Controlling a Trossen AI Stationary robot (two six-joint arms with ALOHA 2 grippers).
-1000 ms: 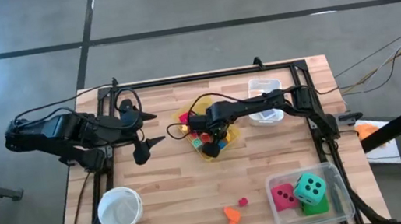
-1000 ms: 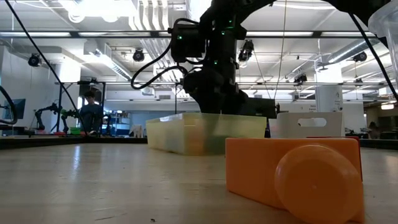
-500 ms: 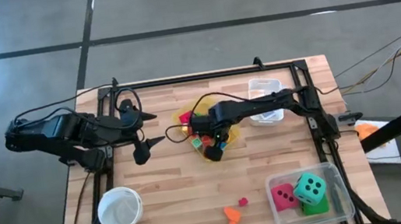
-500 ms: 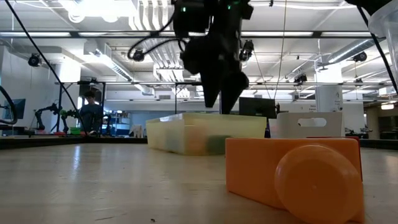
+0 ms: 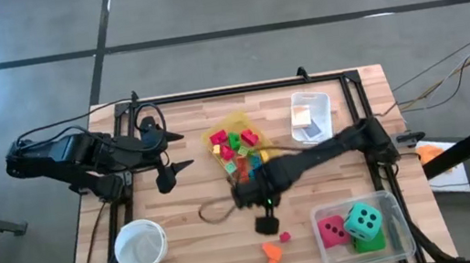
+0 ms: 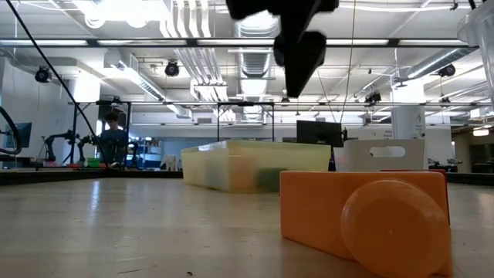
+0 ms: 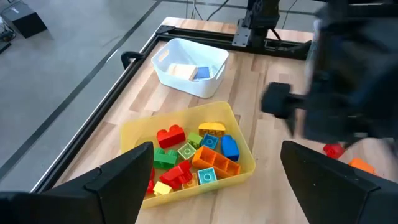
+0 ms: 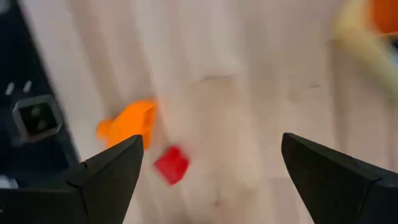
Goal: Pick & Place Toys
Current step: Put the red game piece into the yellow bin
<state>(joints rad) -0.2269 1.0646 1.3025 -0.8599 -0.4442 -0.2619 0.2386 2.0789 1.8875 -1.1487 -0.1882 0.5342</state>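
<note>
Right gripper (image 5: pixel 269 223) spread wide, empty, hanging above table, just at 11 o'clock of small red plastic block (image 5: pixel 285 236). Small orange plastic block (image 5: pixel 272 253) beside it at 7 o'clock. Likely light, rigid, slick; pinch across flat sides. Left gripper (image 5: pixel 166 175) spread, parked at 9 o'clock.

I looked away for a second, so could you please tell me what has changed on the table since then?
The right gripper left the yellow bin and swung toward the loose red block and orange block, open and empty. The left gripper, white bowl and dice stayed put.
</note>
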